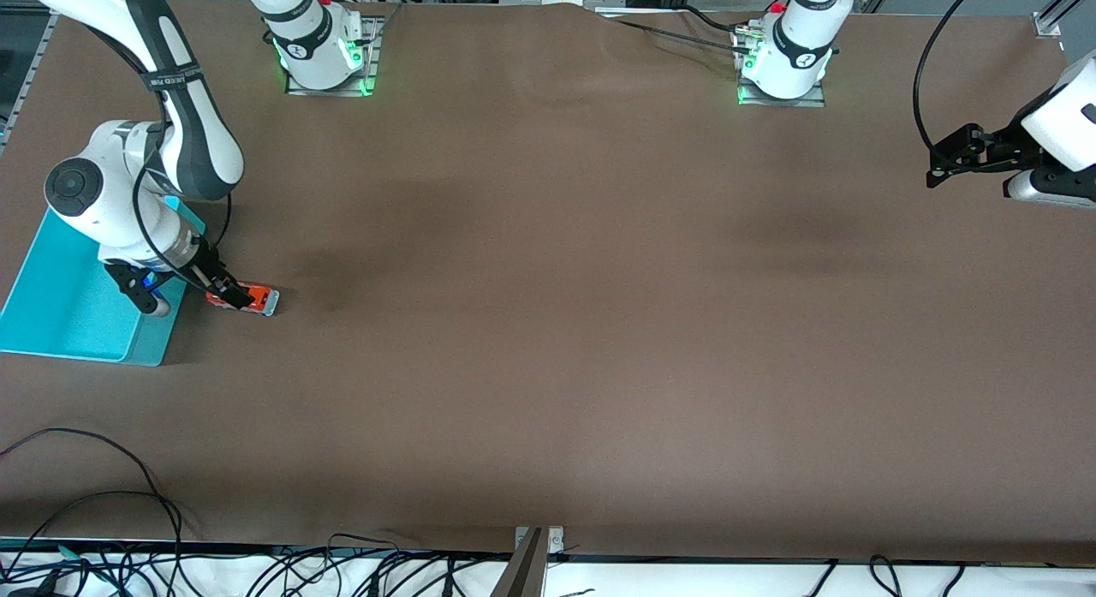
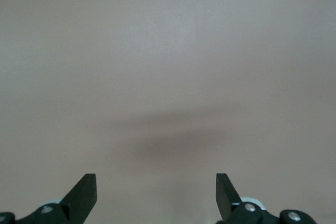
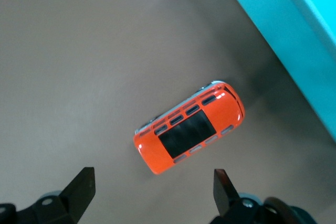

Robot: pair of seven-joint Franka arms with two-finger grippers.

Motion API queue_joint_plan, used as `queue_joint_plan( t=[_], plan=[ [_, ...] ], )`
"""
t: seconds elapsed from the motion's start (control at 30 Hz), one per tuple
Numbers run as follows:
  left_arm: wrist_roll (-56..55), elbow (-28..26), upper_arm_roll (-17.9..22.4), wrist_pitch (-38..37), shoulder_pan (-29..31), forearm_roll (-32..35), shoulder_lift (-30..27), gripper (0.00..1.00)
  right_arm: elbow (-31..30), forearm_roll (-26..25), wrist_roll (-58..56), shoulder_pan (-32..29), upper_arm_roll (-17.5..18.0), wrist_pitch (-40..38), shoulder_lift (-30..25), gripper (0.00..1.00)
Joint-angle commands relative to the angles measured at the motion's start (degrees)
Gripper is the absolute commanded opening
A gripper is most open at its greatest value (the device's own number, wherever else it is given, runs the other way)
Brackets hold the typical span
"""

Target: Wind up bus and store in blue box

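Observation:
The orange bus (image 1: 257, 297) stands on its wheels on the brown table, right beside the blue box (image 1: 68, 319) at the right arm's end. My right gripper (image 1: 190, 295) hangs open low over the bus and the box's edge. In the right wrist view the bus (image 3: 190, 134), with its dark roof window, lies just ahead of the open right gripper (image 3: 152, 190), not between the fingers, and the blue box's wall (image 3: 294, 35) runs past it. My left gripper (image 1: 935, 170) waits open in the air at the left arm's end of the table. Only bare table shows under it (image 2: 156, 192).
The two arm bases (image 1: 325, 57) (image 1: 783, 66) stand along the table's edge farthest from the front camera. Loose black cables (image 1: 128, 511) lie at the table's near edge. A small bracket (image 1: 538, 541) sits at the middle of that edge.

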Motion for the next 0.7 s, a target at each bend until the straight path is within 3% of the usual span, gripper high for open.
queue_joint_plan(
  t=[0.0, 0.27, 0.67],
  plan=[
    [-0.7, 2.7, 0.3, -1.6, 0.1, 0.3, 1.9, 1.0, -0.7, -0.3, 13.5, -0.2, 0.1, 2.0, 0.1, 1.0],
    [-0.7, 4.3, 0.4, -1.7, 0.4, 0.2, 2.9, 1.0, -0.8, -0.7, 30.8, -0.3, -0.3, 4.5, 2.3, 1.0],
    [-0.9, 4.4, 0.3, -1.6, 0.3, 0.3, 3.2, 1.0, -0.6, -0.8, 32.5, -1.1, -1.0, 6.3, 6.5, 1.0]
  ],
)
